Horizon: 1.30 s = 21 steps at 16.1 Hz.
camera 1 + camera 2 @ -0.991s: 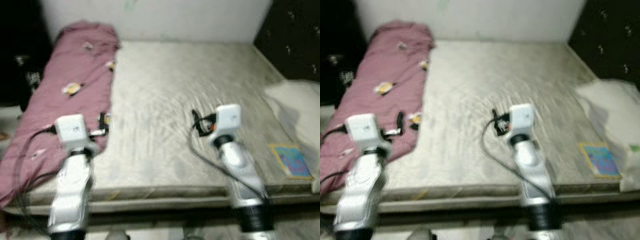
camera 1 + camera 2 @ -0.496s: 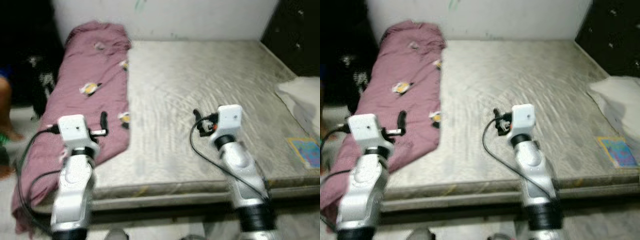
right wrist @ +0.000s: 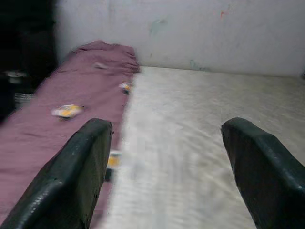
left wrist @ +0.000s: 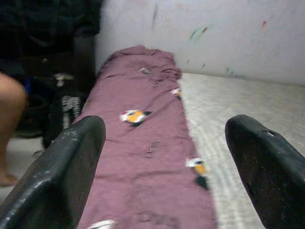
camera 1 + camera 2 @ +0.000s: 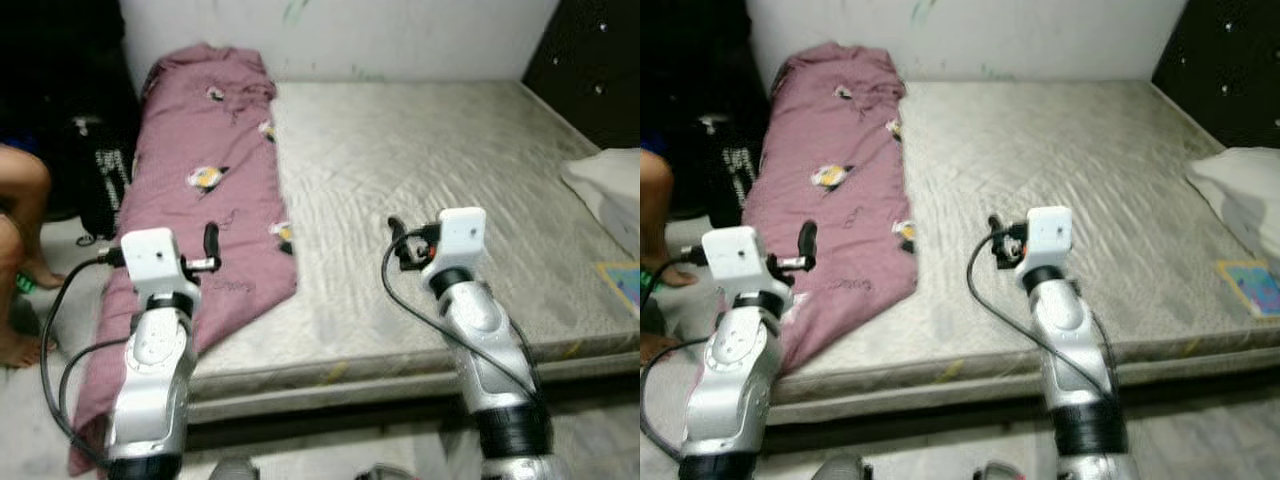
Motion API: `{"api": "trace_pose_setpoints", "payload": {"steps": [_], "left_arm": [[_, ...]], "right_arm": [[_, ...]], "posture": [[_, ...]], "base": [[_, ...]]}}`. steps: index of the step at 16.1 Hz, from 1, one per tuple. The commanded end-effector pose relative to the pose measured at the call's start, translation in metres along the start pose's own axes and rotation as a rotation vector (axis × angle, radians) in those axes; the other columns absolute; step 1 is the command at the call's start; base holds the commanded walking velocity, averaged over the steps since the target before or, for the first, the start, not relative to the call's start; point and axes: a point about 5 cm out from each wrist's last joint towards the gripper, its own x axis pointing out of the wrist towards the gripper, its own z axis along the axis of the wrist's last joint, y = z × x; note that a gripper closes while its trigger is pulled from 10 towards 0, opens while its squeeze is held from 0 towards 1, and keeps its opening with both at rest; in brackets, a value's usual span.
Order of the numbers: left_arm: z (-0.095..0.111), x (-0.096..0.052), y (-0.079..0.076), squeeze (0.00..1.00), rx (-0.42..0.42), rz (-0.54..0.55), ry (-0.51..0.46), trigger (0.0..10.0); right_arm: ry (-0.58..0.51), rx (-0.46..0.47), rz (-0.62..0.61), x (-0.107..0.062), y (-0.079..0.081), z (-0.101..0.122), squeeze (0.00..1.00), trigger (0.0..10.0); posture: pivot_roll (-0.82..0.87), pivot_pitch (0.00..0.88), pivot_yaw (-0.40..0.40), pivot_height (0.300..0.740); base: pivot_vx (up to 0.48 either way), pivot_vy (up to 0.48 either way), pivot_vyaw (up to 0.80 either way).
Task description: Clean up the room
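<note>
Lying along the left edge of the mattress (image 5: 430,190), the maroon blanket (image 5: 215,200) is drooping over its front left corner. The left gripper (image 4: 164,162) and right gripper (image 3: 164,162) are hovering released, fingers spread, grasping nothing. A person's leg (image 5: 20,215) is showing at left.

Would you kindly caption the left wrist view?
Open left hand aimed along a maroon blanket on the mattress.
</note>
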Motion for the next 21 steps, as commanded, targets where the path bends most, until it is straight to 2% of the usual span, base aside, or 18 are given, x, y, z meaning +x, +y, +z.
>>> {"api": "trace_pose_setpoints", "payload": {"steps": [1, 4, 14, 21], "left_arm": [[0.0024, 0.0009, -0.0021, 0.00, -0.002, 0.001, -0.004, 10.0], [0.0027, 0.0010, -0.0027, 0.00, -0.004, -0.004, -0.011, 10.0], [0.0057, 0.0009, 0.0000, 0.00, -0.003, 0.021, -0.027, 10.0], [0.0058, 0.0005, 0.0000, 0.00, -0.010, 0.015, -0.023, 10.0]], "right_arm": [[-0.023, -0.016, -0.005, 0.0008, -0.0037, 0.0060, 0.00, 10.0], [-0.021, -0.019, -0.005, 0.0009, -0.0036, 0.0053, 0.00, 10.0], [-0.010, -0.014, -0.047, 0.0035, -0.0067, 0.0041, 0.00, 10.0], [-0.009, -0.011, -0.049, 0.0034, -0.0076, 0.0039, 0.00, 10.0]], "posture": [[0.05, 0.001, -0.037, 0.740], [0.05, 0.000, -0.040, 0.740], [0.04, 0.013, -0.030, 0.740], [0.04, 0.018, -0.031, 0.740]], "base": [[0.000, 0.480, 0.00], [0.000, 0.480, 0.00], [0.000, 0.000, 0.00], [0.000, 0.000, -0.80]]}}
